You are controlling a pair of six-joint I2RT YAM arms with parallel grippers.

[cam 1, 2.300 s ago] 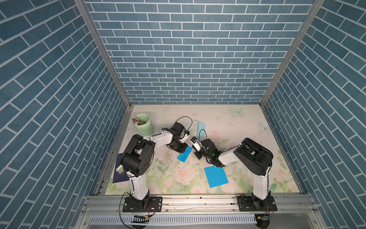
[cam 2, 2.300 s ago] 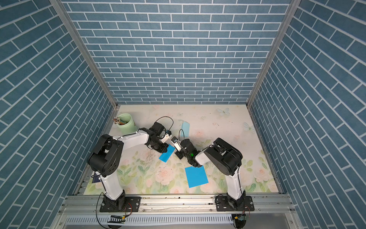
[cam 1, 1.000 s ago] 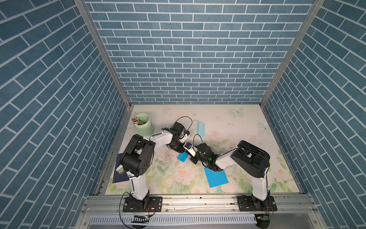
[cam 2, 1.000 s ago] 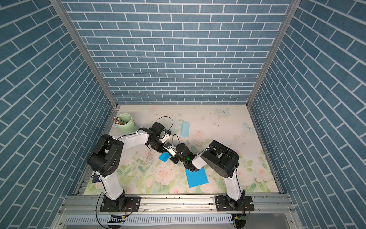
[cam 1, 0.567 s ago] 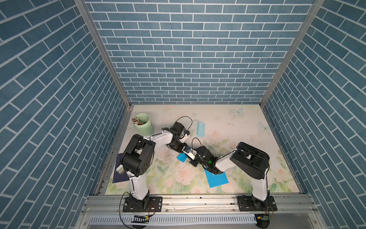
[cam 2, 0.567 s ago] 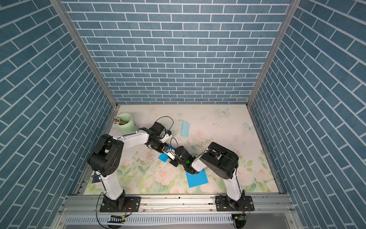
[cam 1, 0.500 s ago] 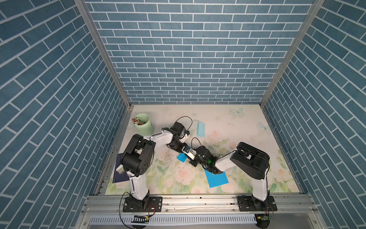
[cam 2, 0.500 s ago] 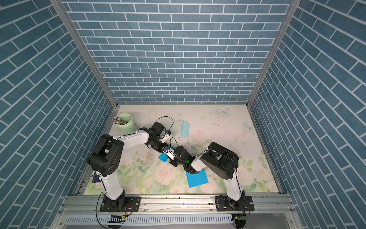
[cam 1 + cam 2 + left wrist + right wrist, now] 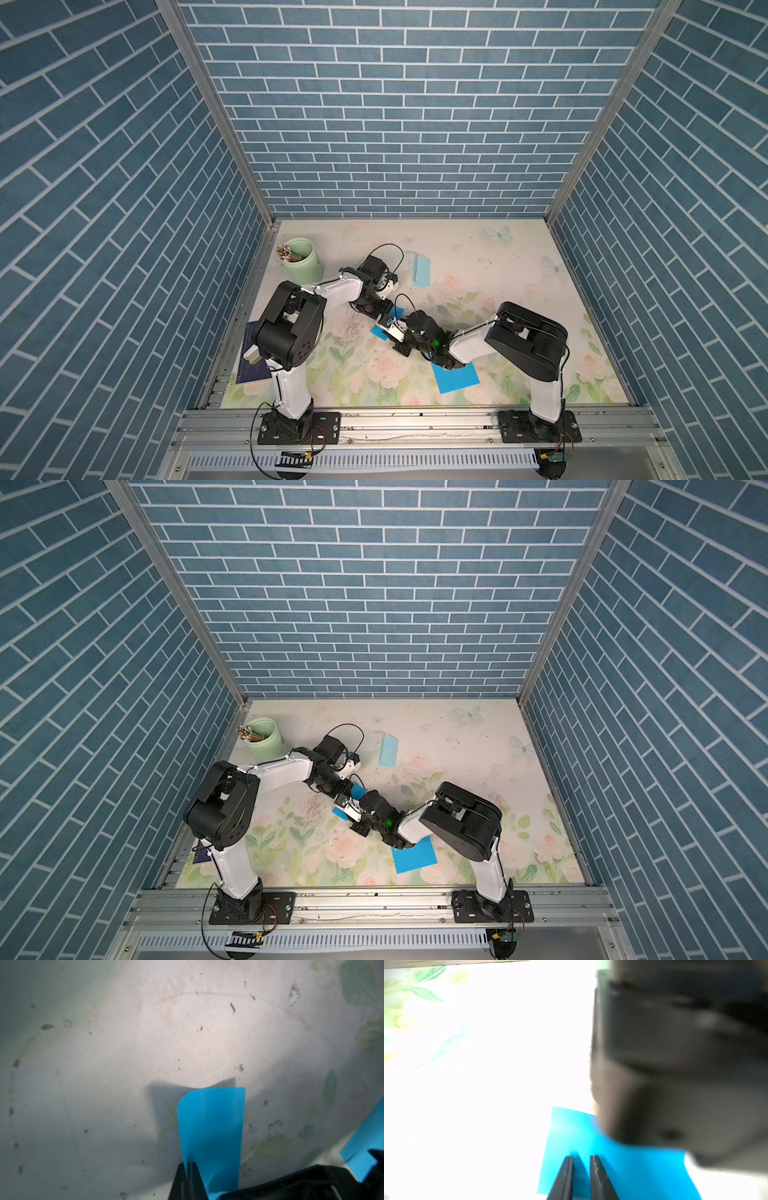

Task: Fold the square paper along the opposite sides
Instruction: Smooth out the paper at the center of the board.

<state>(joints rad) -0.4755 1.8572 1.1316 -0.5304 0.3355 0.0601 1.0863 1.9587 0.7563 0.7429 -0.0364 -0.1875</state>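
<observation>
**A:** Where's the blue square paper point(image 9: 212, 1126)?
**B:** Middle of the table point(image 9: 511, 266), between the arms. The left gripper point(image 9: 188, 1165) is clamped on one edge, and the sheet curls up from its jaws.
**A:** And the right gripper point(image 9: 581, 1158)?
**B:** Jaws slightly apart, poised over another edge, so it looks best placed to press the fold

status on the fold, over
Left gripper shut on blue paper, curled up. Right gripper jaws slightly apart at it. Spare blue sheet flat nearby.
</observation>
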